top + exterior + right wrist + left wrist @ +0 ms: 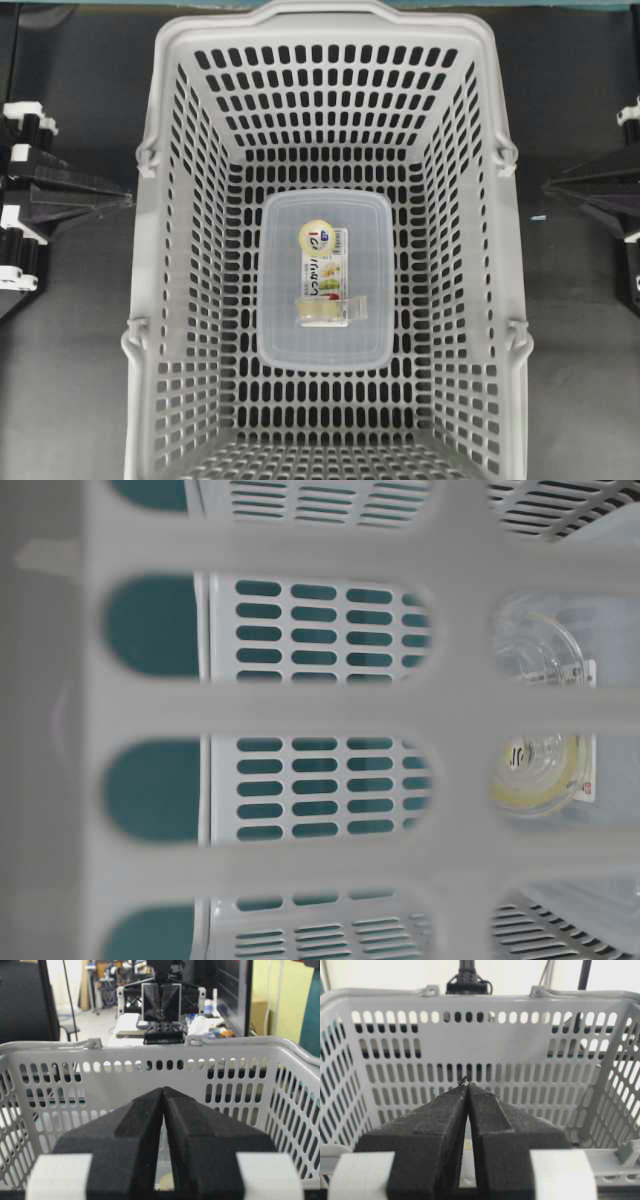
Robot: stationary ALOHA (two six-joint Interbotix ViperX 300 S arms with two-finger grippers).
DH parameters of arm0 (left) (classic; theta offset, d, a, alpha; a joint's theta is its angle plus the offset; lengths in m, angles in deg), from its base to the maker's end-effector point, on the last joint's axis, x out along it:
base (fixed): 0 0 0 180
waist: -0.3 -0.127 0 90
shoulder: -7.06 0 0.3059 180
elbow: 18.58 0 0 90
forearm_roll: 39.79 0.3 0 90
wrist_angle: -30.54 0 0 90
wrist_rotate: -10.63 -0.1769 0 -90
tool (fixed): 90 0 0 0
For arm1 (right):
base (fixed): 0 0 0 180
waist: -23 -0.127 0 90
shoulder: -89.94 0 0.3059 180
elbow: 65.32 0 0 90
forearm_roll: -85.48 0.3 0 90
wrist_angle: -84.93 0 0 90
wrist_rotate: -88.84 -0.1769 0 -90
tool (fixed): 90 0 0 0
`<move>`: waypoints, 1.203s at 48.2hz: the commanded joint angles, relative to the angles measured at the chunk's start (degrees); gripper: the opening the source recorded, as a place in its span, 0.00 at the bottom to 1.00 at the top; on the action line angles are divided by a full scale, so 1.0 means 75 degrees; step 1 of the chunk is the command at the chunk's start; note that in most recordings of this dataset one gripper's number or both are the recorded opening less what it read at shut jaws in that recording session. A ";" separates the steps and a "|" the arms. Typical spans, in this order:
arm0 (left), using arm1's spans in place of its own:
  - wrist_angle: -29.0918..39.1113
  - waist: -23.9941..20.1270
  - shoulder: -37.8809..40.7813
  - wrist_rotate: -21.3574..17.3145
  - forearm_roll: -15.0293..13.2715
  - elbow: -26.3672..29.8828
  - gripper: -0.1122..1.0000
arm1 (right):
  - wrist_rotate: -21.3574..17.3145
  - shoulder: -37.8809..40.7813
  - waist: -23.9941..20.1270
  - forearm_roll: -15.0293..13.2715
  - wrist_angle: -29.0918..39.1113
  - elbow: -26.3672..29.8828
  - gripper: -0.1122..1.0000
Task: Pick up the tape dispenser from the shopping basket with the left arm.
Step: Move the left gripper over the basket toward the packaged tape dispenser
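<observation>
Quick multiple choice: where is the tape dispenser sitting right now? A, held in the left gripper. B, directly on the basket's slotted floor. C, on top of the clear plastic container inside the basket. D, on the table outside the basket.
C: in the overhead view the tape dispenser lies on the clear plastic container in the middle of the shopping basket, with both grippers outside the basket walls.

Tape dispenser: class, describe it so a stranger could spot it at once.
Find the big grey basket. On its floor lies a clear lidded container; the tape dispenser rests on that. It is the only printed thing: a narrow white card with a yellowish roll.
</observation>
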 commanded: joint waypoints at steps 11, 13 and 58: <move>0.2402 0.0750 0.0902 0.0574 0.0316 0.1957 0.10 | -0.0129 0.0023 0.0070 0.0105 0.0188 0.0152 0.10; 0.2848 0.0832 0.1137 0.0609 0.0316 0.2250 0.10 | -0.0129 0.0023 0.0070 0.0105 0.0199 0.0152 0.10; 0.7219 0.1207 0.5941 0.1266 0.0316 0.6609 0.12 | -0.0129 -0.0504 0.0023 0.0105 0.1008 0.0223 0.75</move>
